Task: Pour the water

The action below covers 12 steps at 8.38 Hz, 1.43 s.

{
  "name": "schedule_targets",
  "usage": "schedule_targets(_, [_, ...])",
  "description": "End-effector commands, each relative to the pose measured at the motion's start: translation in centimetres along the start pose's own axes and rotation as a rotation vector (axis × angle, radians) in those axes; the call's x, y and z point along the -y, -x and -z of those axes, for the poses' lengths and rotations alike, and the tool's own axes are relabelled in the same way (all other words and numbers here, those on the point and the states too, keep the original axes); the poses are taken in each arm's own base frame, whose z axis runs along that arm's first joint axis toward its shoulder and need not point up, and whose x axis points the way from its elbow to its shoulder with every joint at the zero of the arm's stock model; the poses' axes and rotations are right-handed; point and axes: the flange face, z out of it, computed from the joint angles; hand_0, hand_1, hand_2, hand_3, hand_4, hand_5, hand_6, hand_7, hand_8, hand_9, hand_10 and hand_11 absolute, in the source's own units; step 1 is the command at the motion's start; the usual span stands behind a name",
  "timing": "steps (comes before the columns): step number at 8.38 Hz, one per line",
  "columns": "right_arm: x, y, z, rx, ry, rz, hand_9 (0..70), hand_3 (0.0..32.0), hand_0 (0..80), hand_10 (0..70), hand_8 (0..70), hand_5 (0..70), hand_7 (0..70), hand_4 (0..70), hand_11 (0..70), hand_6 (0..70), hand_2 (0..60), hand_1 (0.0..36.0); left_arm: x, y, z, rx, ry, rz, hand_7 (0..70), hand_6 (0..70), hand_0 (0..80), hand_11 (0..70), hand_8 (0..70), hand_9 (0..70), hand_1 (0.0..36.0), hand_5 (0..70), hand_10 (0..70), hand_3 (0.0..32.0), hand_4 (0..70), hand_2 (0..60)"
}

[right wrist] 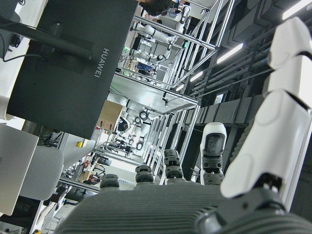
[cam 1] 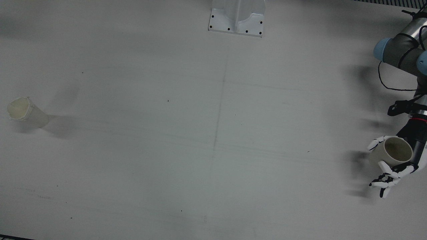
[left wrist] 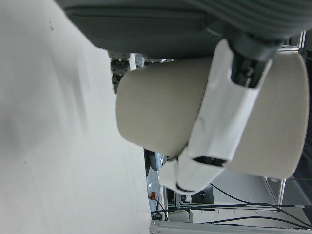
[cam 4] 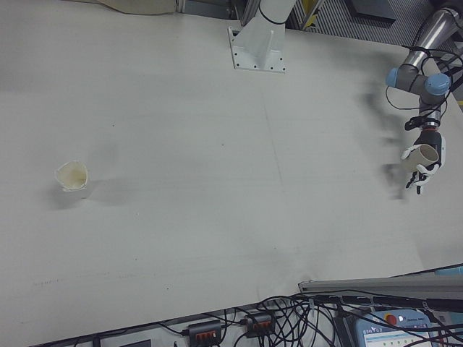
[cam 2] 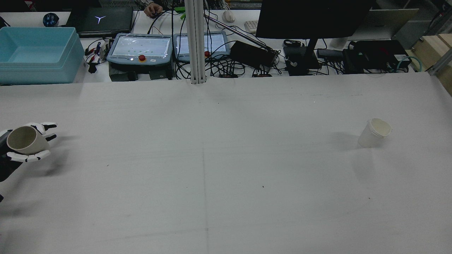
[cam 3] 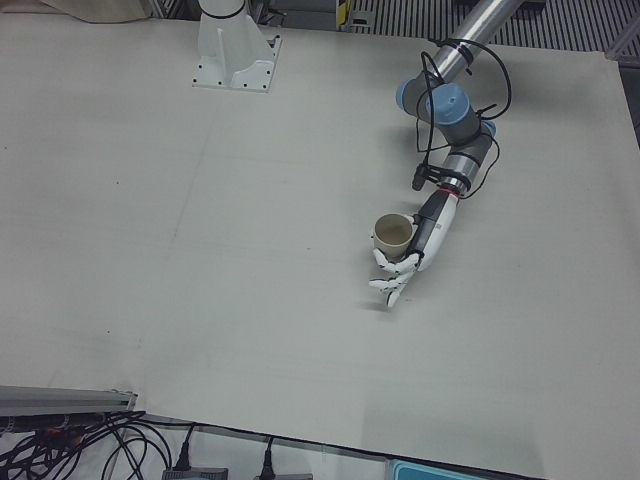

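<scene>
Rear view, left robot hand (cam 2: 24, 148) clasping beige cup (cam 2: 23, 140)

A wide white table (cam 2: 226, 169) with a faint dark seam down its middle. Along its far edge stand a blue plastic bin (cam 2: 35, 53), two teach pendants (cam 2: 141, 47), tangled cables (cam 2: 243, 68) and a black monitor (cam 2: 314, 17).

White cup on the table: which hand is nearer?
Can't rank them. The left hand is across the table from the white cup, holding a beige cup. The right hand shows only in its own view, fingers apart.
</scene>
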Motion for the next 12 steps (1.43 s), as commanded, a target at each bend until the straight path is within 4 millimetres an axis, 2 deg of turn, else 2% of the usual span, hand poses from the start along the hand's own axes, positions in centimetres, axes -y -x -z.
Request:
schedule_targets(1, [5.7,-5.7,1.1,-0.152,-0.06,0.058,7.3,0.0,48.8,3.1,5.3,70.0,18.2,11.0,5.8,8.8,19.2,16.3,-7.6,-1.3,-1.8,-0.019,0.085,0.049,31.5,19.2,80.0,17.0,7.1,6.5,36.0,70.0,9.5,0.0,70.0,60.0])
schedule_targets(2, [14.5,-11.1,3.2,-0.245,-0.092,0.085,5.7,0.0,47.6,3.1,4.7,59.1,15.1,10.3,5.8,7.9,18.1,14.9,-9.9,-1.3,-2.2,-0.017,0.094,0.063,32.0,19.2,80.0,16.4,6.8,6.4,36.0,70.0,9.2,0.0,70.0,60.0])
schedule_targets(3, [22.2,-13.4,6.9,-0.246,-0.077,0.082,4.5,0.0,46.8,3.1,4.3,48.3,11.8,8.8,5.8,6.7,15.4,13.4,-10.8,-1.2,-2.8,-0.017,0.089,0.07,32.0,19.2,80.0,15.7,6.6,6.0,36.0,70.0,8.7,0.0,70.0,60.0])
schedule_targets(4, [26.8,-14.4,9.8,-0.249,-0.084,0.076,4.5,0.0,46.1,12.4,5.6,35.9,9.0,11.5,19.1,6.9,11.8,10.8,-11.3,-1.1,-3.2,-0.017,0.086,0.069,31.7,18.9,80.0,15.4,6.5,5.8,36.0,70.0,8.4,0.0,70.0,60.0])
schedule_targets(5, [28.8,-15.1,10.6,-0.261,-0.102,0.085,6.5,0.0,47.0,15.8,6.4,56.7,14.5,16.4,24.0,9.8,11.0,10.7,-11.8,-0.9,-3.6,-0.017,0.083,0.069,31.3,18.4,80.0,15.4,6.5,5.8,36.0,70.0,8.4,0.0,70.0,60.0])
schedule_targets(6, [28.5,-15.8,9.0,-0.266,-0.079,0.093,6.7,0.0,47.1,15.7,6.3,57.6,14.6,15.4,23.9,9.7,11.2,11.2,-12.6,-0.8,-4.0,-0.017,0.087,0.071,31.0,18.1,80.0,15.4,6.4,5.7,36.0,70.0,8.4,0.0,70.0,60.0])
schedule_targets(7, [27.2,-17.3,6.0,-0.286,-0.039,0.106,6.0,0.0,47.2,15.3,5.7,50.6,12.6,11.2,23.3,8.4,10.2,11.5,-13.6,-1.1,-3.8,-0.019,0.093,0.075,30.5,17.5,80.0,15.5,6.3,5.7,36.0,70.0,8.4,0.0,70.0,60.0])
schedule_targets(9, [23.9,-22.5,0.4,-0.367,0.02,0.114,6.7,0.0,47.7,13.5,5.7,60.3,15.2,8.3,20.9,8.8,10.2,12.7,-14.0,-1.2,-3.8,-0.024,0.093,0.076,29.9,17.0,80.0,15.3,6.2,5.5,36.0,70.0,8.3,0.0,70.0,60.0])
schedule_targets(10, [22.5,-25.0,-0.8,-0.402,0.013,0.133,6.6,0.0,47.7,12.5,5.5,62.3,16.0,7.1,19.4,8.7,9.8,12.6,-13.9,-1.3,-3.7,-0.025,0.089,0.083,29.9,17.0,80.0,15.6,6.3,5.6,36.0,70.0,8.5,0.0,70.0,60.0])
schedule_targets(11, [21.6,-26.2,-1.2,-0.407,0.031,0.152,5.1,0.0,47.3,10.9,4.3,51.3,12.8,2.8,17.1,6.5,8.5,12.5,-13.5,-1.5,-3.5,-0.027,0.082,0.086,29.7,16.8,80.0,15.5,6.3,5.6,36.0,70.0,8.4,0.0,70.0,60.0])
schedule_targets(12, [21.0,-26.7,-1.4,-0.411,0.039,0.164,4.6,0.0,47.3,10.3,3.7,46.5,11.3,0.0,16.5,4.6,7.4,12.9,-12.9,-1.6,-3.3,-0.03,0.072,0.083,29.4,16.6,80.0,15.6,6.2,5.5,36.0,70.0,8.5,0.0,70.0,60.0])
